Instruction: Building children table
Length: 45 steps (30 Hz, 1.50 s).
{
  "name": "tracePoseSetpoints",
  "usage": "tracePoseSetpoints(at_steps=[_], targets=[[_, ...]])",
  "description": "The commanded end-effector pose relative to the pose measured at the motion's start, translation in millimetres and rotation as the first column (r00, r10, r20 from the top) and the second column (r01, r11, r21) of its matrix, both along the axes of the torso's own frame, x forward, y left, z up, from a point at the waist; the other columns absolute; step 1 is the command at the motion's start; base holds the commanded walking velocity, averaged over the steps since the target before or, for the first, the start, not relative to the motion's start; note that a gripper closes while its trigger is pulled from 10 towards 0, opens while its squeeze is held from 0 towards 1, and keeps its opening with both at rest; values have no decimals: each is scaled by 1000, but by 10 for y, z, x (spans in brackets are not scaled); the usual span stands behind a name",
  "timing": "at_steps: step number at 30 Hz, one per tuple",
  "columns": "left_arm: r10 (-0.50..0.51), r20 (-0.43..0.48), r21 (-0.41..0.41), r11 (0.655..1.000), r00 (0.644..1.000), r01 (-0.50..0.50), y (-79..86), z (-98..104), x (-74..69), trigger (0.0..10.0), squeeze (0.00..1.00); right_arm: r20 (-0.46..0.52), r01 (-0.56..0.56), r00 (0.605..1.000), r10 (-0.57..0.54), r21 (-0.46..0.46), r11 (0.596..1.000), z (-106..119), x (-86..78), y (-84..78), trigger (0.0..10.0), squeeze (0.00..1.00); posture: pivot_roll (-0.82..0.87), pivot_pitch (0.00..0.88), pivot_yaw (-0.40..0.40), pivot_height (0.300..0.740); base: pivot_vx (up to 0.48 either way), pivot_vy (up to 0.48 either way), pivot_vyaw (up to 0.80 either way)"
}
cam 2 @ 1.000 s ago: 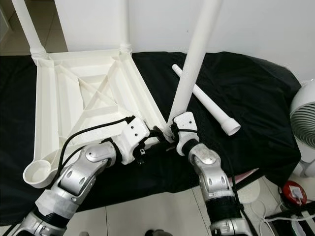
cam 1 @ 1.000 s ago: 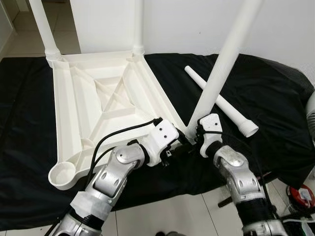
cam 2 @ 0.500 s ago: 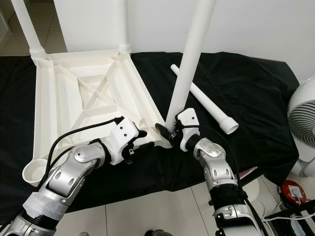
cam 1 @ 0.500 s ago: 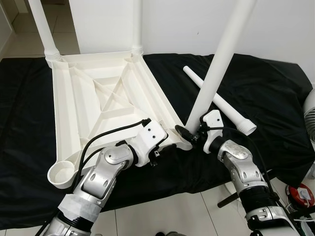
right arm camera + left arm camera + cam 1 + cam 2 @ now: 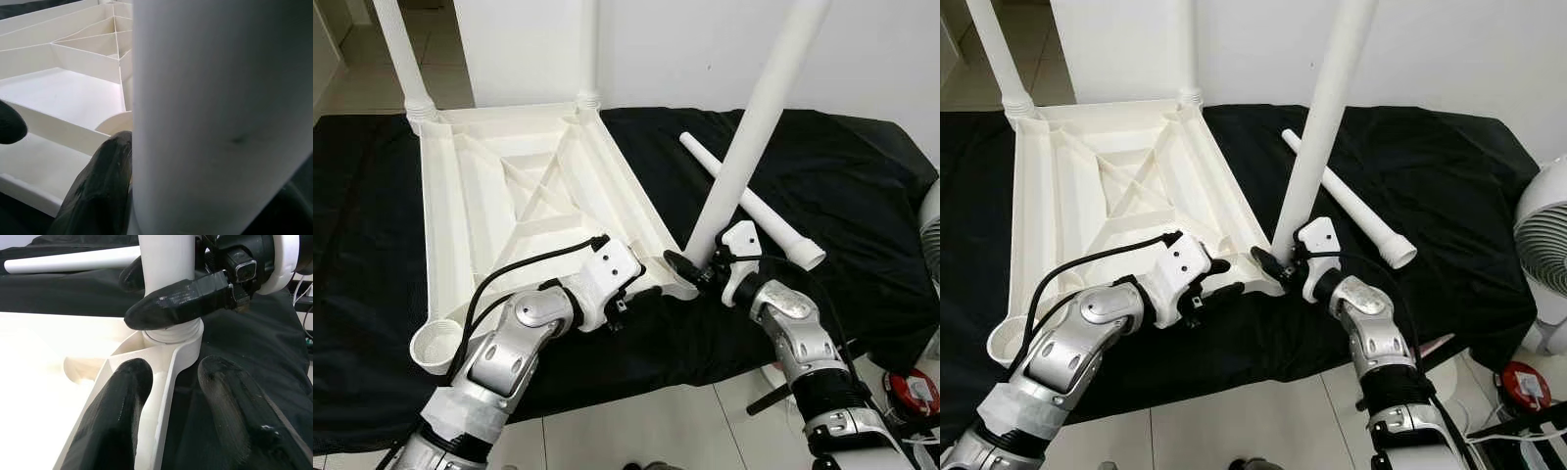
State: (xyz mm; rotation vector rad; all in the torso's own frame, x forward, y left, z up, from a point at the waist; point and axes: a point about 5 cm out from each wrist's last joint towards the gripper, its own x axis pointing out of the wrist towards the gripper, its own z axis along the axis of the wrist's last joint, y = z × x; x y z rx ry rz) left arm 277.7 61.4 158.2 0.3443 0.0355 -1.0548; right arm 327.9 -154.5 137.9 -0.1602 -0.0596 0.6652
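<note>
Left eye view, tabletop: white, upside down on black cloth; two legs upright in far corners; near-left socket vacant.
Left eye view, loose leg: lying at 2 o'clock, open cloth around it.
Right eye view, right gripper: forearm angled in from 5 o'clock, fingers clamped on tilted leg at its base.
Left wrist view, left gripper: fingers parted, straddling tabletop's corner rim.
Right wrist view, leg: fills foreground, one finger against it.
</note>
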Motion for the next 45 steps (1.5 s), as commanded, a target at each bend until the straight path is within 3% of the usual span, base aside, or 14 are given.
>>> tracePoseSetpoints(at_steps=[1, 4, 9, 13, 15, 17, 20, 24, 31, 32, 33, 43, 44, 45], targets=[[-25, -20, 0, 1000, 999, 25, -22, -30, -41, 10000, 0, -38, 113, 993, -114, -26, 993, -98, 3, -65, 10000, 0, 75, 26, -94, 740, 0, 0, 0], [-32, -28, -3, 999, 999, 32, -42, -46, -60, 10000, 0, -61, 262, 963, -262, -5, 965, -110, 28, -54, 10000, 0, 69, 22, -92, 740, 0, 0, 0], [-35, -30, -3, 999, 999, 35, -50, -49, -67, 10000, 0, -74, 298, 952, -297, 8, 955, -113, 30, -45, 10000, 0, 69, 22, -92, 740, 0, 0, 0], [-42, -34, 0, 999, 999, 42, -49, -62, -71, 10000, 0, -101, 467, 882, -460, 51, 883, -134, -33, 92, 10000, 0, 67, 20, -87, 740, 0, 0, 0], [-42, -34, 1, 999, 999, 42, -48, -62, -71, 10000, 0, -100, 486, 872, -479, 59, 872, -132, -47, 126, 10000, 0, 68, 19, -87, 740, 0, 0, 0], [-44, -36, 3, 999, 998, 44, -52, -63, -70, 10000, 0, -121, 586, 809, -575, 91, 805, -122, -105, 266, 10000, 0, 73, 18, -88, 740, 0, 0, 0], [-45, -36, 3, 999, 998, 45, -58, -61, -72, 10000, 0, -138, 628, 777, -614, 120, 769, -99, -139, 367, 10000, 0, 73, 18, -88, 740, 0, 0, 0], [-46, -37, 3, 999, 998, 46, -60, -63, -82, 10000, 0, -150, 619, 785, -602, 137, 773, -84, -162, 448, 10000, 0, 78, 16, -89, 740, 0, 0, 0], [-45, -39, 4, 999, 998, 46, -56, -64, -81, 10000, 0, -138, 631, 776, -616, 144, 762, -52, -143, 329, 10000, 0, 76, 16, -92, 740, 0, 0, 0], [-45, -39, 4, 999, 998, 45, -55, -63, -79, 10000, 0, -130, 632, 775, -619, 143, 762, -44, -140, 304, 10000, 298, 76, 16, -92, 740, 0, 0, 0], [-45, -38, 3, 999, 998, 45, -56, -61, -78, 10000, 0, -123, 626, 780, -613, 150, 766, -35, -137, 287, 10000, 1000, 75, 16, -93, 740, 0, 0, 0], [-41, -40, 4, 999, 998, 41, -58, -63, -79, 10000, 0, -98, 556, 831, -548, 207, 805, 74, -164, 234, 10000, 1000, 76, 18, -96, 740, 0, 0, 0], [-40, -40, 4, 999, 998, 40, -56, -64, -78, 10000, 0, -86, 533, 846, -527, 202, 822, 74, -170, 210, 10000, 859, 76, 18, -96, 740, 0, 0, 0], [-39, -40, 3, 999, 998, 39, -55, -64, -78, 10000, 0, -79, 518, 855, -513, 196, 833, 72, -175, 195, 10000, 859, 76, 18, -96, 740, 0, 0, 0]])
